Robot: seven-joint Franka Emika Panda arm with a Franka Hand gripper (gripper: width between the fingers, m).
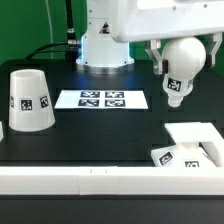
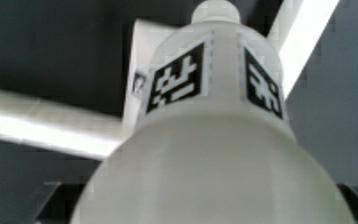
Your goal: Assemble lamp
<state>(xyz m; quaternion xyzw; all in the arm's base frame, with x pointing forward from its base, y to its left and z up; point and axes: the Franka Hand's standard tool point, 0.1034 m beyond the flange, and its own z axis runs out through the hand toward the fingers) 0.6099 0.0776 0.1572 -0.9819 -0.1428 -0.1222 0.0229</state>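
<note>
My gripper (image 1: 168, 52) is shut on the white bulb post (image 1: 184, 62) and holds it in the air at the exterior view's right, with its tagged end pointing down. In the wrist view the bulb post (image 2: 202, 120) fills the picture, two tags facing the camera, and the jaws are mostly hidden behind it. The flat square base (image 1: 190, 148) lies on the table below the bulb post, near the front right. The tapered shade (image 1: 30, 100) stands mouth down at the exterior view's left.
The marker board (image 1: 102, 99) lies flat in the middle of the black table. A white rail (image 1: 90, 180) runs along the front edge. The arm's white pedestal (image 1: 105, 45) stands at the back.
</note>
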